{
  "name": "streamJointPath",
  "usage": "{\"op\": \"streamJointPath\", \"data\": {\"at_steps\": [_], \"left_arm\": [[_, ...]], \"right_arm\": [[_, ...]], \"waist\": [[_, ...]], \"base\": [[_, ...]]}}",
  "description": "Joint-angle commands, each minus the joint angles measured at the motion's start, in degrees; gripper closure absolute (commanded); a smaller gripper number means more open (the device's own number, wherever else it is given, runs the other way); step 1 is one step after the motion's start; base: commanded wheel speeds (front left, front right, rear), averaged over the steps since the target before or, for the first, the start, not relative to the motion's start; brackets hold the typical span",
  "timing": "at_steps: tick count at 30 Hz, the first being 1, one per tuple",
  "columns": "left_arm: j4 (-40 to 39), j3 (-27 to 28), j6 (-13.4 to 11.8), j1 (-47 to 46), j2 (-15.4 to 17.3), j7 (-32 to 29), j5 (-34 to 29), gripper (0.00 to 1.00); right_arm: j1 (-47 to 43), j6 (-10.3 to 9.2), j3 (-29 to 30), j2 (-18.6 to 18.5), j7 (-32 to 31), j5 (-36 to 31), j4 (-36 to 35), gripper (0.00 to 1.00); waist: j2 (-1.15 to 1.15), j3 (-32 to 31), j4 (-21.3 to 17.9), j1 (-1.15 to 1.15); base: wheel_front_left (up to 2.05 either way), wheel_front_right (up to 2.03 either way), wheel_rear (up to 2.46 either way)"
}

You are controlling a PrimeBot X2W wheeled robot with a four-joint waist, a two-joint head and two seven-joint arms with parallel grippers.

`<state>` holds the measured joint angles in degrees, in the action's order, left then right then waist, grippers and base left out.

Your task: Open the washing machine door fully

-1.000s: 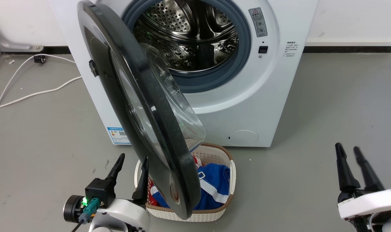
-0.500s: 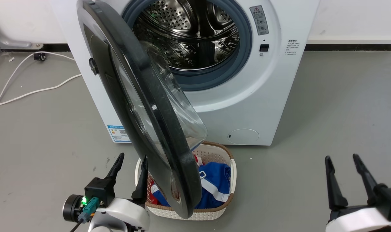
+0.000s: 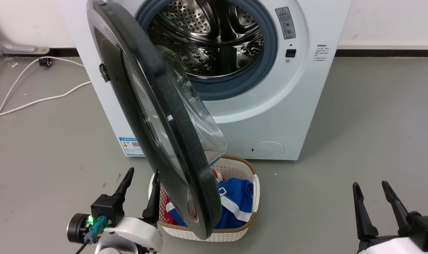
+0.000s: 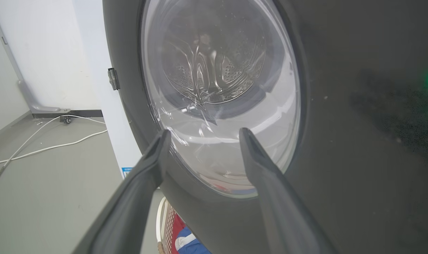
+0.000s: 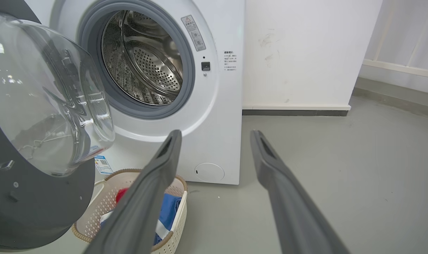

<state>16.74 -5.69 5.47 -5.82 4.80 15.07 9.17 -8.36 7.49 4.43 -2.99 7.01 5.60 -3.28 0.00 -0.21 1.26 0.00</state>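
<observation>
Two fingers are spread on the left gripper and on the right gripper, nothing held. The washing machine door is seen partly open above a basket.

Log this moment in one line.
washing machine door: partly open | left end effector: open, near its outer face | right end effector: open, empty
</observation>
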Motion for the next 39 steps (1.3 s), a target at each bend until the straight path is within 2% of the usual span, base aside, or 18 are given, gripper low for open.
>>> {"op": "streamJointPath", "data": {"at_steps": [1, 4, 5, 6, 7, 16, 21, 31, 39], "left_arm": [[-0.1, 0.0, -0.2, -0.1, 0.2, 0.1, -0.4, 0.00], [0.0, 0.2, -0.4, 0.0, 0.2, 0.1, -0.3, 0.00], [-0.2, 0.3, -0.4, -0.1, 0.1, 0.1, 0.0, 0.52], [-0.2, 0.4, -0.4, -0.1, 0.0, 0.1, 0.0, 0.80], [-0.2, 0.4, -0.4, 0.0, 0.0, 0.1, 0.1, 1.00], [-1.8, 1.6, -0.3, -1.4, 0.4, 0.1, 0.8, 1.00], [-5.5, 3.2, -1.5, -3.6, 1.1, 0.1, 0.8, 1.00], [-19.9, 4.5, -3.6, -8.1, 2.3, 0.1, -0.6, 1.00], [-33.6, 0.4, -3.6, -10.9, 0.7, -1.3, -0.7, 1.00]], "right_arm": [[-0.2, 0.01, 0.0, 0.2, 0.1, 0.4, -0.2, 0.00], [-0.5, 0.01, -0.2, 0.2, -0.1, 0.6, -0.5, 0.00], [-0.6, 0.01, -0.3, 0.2, -0.2, 0.7, -0.6, 0.00], [-0.7, 0.01, -0.4, 0.2, -0.2, 1.0, -0.7, 0.00], [-0.8, 0.01, -0.5, 0.2, -0.3, 1.2, -0.8, 0.00], [-1.0, 0.01, -0.7, 0.2, -0.5, 1.8, -1.3, 0.00], [-0.6, 0.01, -0.4, 0.2, -0.6, 1.8, -1.7, 0.00], [-0.5, 0.01, -0.2, 0.2, -0.2, 2.2, -1.8, 0.00], [-0.7, 0.01, 0.4, 0.2, 0.3, 2.9, -1.6, 0.00]], "waist": [[0.00, 0.0, 0.0, 0.00], [0.00, 0.0, 0.0, 0.00], [0.00, 0.1, 0.0, 0.00], [0.00, 0.1, 0.0, 0.00], [0.00, 0.1, -0.1, 0.00], [0.00, 0.3, 0.0, 0.00], [0.00, 0.6, 0.4, 0.00], [0.00, 0.2, 0.9, 0.00], [0.00, 0.2, 1.6, 0.00]], "base": [[0.00, 0.00, 0.00], [0.00, 0.00, 0.00], [0.00, 0.00, 0.00], [0.00, 0.00, 0.00], [0.00, 0.00, 0.00], [0.00, 0.00, 0.00], [0.00, 0.00, 0.00], [0.00, 0.00, 0.00], [0.00, 0.00, 0.00]]}}
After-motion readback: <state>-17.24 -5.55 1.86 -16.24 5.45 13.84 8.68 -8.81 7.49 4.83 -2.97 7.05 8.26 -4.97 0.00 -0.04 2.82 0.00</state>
